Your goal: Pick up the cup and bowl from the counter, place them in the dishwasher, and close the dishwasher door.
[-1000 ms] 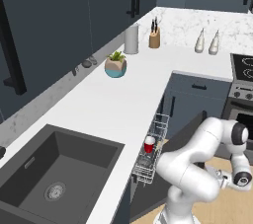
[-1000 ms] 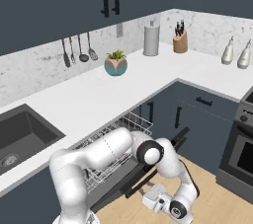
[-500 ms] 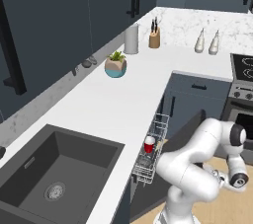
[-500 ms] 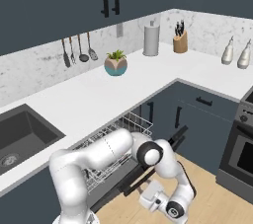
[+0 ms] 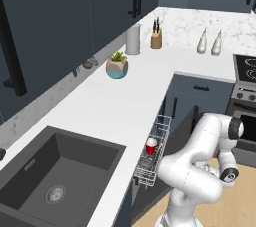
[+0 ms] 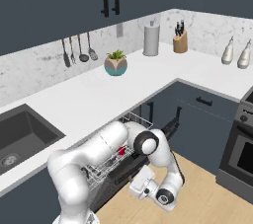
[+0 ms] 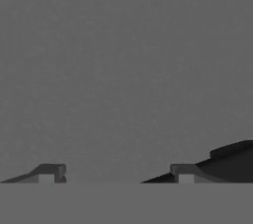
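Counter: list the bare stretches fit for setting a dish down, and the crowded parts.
The counter is bare from the sink up to the plant pot. The far corner is crowded: paper towel roll, knife block, two bottles.

Cup plainly visible; bowl not discernible in rack (image 5: 153, 153).
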Tool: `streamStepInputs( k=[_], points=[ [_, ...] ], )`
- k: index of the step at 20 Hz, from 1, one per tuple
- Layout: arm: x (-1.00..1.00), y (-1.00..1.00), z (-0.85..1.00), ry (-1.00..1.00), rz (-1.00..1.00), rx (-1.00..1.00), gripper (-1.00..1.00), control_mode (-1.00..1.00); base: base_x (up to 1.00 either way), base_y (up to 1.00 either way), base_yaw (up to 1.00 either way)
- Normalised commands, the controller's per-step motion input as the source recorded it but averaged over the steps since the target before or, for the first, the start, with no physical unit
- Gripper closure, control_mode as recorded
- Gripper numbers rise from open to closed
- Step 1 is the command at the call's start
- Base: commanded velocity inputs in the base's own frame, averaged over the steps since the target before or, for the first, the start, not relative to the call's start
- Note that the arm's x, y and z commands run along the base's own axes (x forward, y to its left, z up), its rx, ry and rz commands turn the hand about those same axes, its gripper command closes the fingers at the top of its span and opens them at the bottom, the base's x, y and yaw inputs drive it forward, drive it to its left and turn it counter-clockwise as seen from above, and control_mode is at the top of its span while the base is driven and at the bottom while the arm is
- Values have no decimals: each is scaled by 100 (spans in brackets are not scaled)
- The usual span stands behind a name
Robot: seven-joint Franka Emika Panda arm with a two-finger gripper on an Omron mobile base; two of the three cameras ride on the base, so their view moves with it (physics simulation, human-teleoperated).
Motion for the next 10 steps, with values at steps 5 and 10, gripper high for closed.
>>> streamStepInputs(
  k=[5,10],
  points=[
    [75,100,45,-13,0,0,-100,-100,0,0,0],
    [81,100,31,-7,0,0,-100,-100,0,0,0]
  ],
)
